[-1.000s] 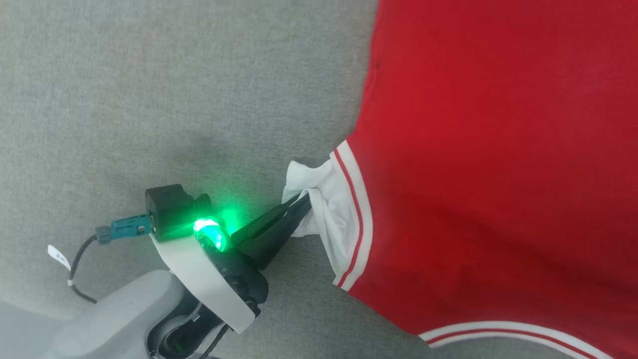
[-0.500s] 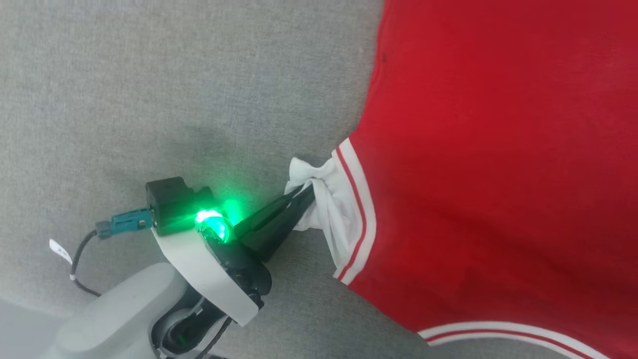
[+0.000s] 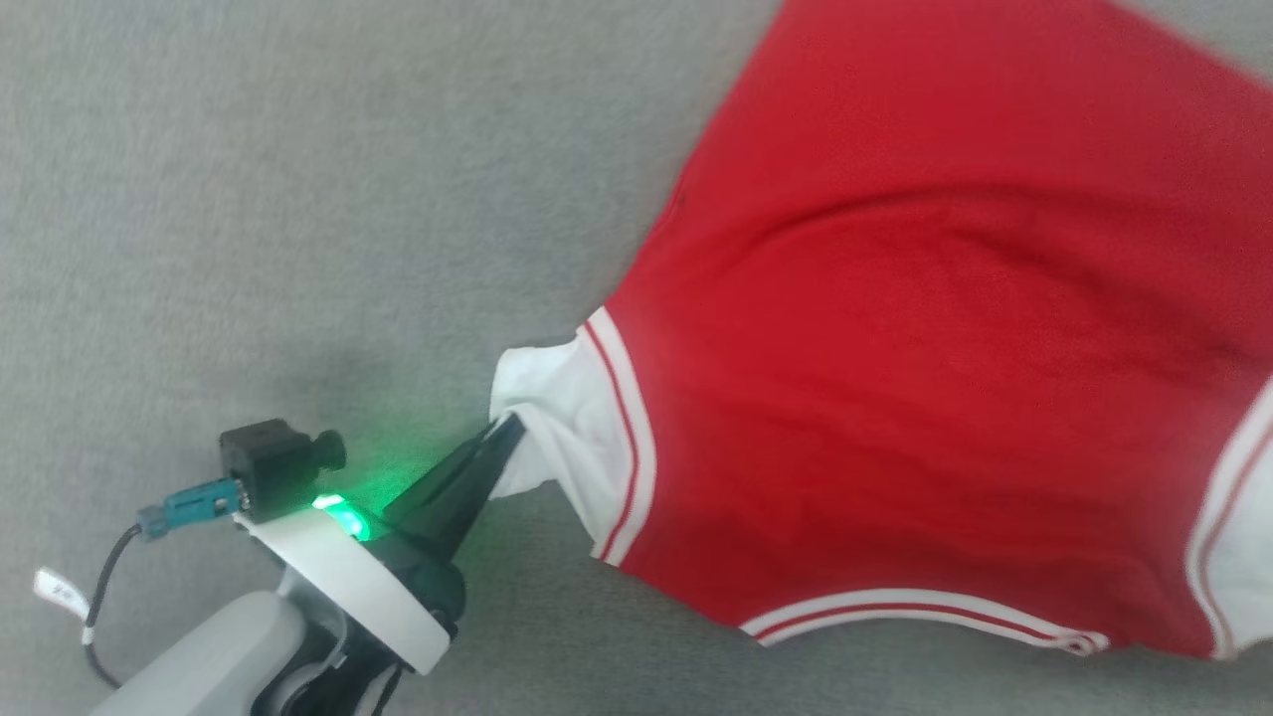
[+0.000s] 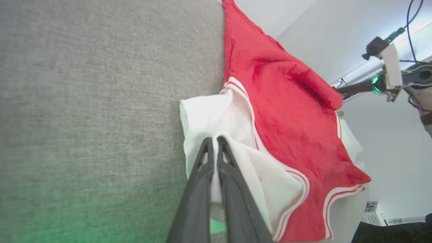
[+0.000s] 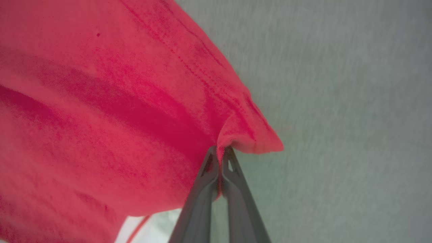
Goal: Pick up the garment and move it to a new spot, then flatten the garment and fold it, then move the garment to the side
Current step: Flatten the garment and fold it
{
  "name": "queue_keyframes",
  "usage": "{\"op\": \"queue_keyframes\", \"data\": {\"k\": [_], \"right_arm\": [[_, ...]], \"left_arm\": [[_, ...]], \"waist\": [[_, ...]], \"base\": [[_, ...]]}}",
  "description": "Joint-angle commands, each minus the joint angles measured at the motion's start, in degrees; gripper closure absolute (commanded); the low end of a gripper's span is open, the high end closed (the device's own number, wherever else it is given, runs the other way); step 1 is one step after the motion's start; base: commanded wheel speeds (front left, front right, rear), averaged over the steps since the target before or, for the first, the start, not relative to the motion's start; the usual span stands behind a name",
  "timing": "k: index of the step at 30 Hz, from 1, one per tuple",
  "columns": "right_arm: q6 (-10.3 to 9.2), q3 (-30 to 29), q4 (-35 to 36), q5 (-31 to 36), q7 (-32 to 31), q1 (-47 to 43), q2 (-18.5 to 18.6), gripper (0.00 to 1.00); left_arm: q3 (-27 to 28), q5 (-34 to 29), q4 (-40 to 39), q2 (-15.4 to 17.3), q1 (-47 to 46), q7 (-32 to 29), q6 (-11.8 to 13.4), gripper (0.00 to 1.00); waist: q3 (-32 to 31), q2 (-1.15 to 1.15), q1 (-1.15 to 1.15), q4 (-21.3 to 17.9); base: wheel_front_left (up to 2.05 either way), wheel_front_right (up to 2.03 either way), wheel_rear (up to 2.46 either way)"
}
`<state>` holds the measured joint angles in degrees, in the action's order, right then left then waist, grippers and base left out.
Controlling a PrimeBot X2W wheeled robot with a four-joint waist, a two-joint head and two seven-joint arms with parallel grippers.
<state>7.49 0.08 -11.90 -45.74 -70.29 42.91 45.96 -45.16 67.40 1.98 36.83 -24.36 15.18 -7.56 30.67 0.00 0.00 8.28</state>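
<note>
While the head view looks down, the left gripper [image 3: 505,434] is pinched tight on the white sleeve [image 3: 552,413] of the shirt [image 3: 895,348], which stretches over the grey surface [image 3: 249,199]. Left wrist view: jaws together, sleeve bunched between them. It's soft, light, limp stuff that should sag wherever unsupported. Right wrist view: the right gripper [image 5: 221,152] is clamped on a red corner; hems and corners look like the safest holds.

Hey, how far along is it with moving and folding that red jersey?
Done: left pincer shut on the white sleeve of the jersey, right pincer shut on its red edge. In hand: the pick-up and move, cloth stretched between them. Left: laying it down, flattening, folding, moving aside.
</note>
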Motion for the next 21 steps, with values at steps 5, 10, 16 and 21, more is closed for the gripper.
{"op": "queue_keyframes", "data": {"k": [5, 10, 16, 21], "right_arm": [[-0.01, -5.4, 12.0, -6.0, -1.3, -21.3, 1.1, 1.0], [0.0, -7.9, 24.4, -7.5, -1.1, -40.9, -3.4, 1.0], [0.0, -3.9, 32.9, -5.5, 1.2, -55.1, -9.8, 1.0], [0.0, -1.2, 32.0, -3.7, 5.0, -53.3, -11.2, 0.87]], "left_arm": [[2.6, -0.6, 0.8, 0.8, 3.4, -0.1, 0.1, 1.0], [4.9, -1.2, 1.1, 1.1, 5.7, -0.1, 0.1, 1.0], [6.5, -1.6, 1.4, 0.8, 6.9, 0.0, 0.1, 1.0], [6.0, -1.2, 1.3, 1.6, 7.4, 0.0, 0.1, 1.0]], "waist": [[-5.7, 0.0, 0.0, -4.9], [-7.2, 0.0, 0.0, -6.5], [-8.2, 0.0, 0.0, -7.4], [-9.1, 0.0, 0.0, -8.0]], "base": [[0.0, 0.0, 0.0], [0.0, 0.0, 0.0], [0.0, 0.0, 0.0], [0.0, 0.0, 0.0]]}}
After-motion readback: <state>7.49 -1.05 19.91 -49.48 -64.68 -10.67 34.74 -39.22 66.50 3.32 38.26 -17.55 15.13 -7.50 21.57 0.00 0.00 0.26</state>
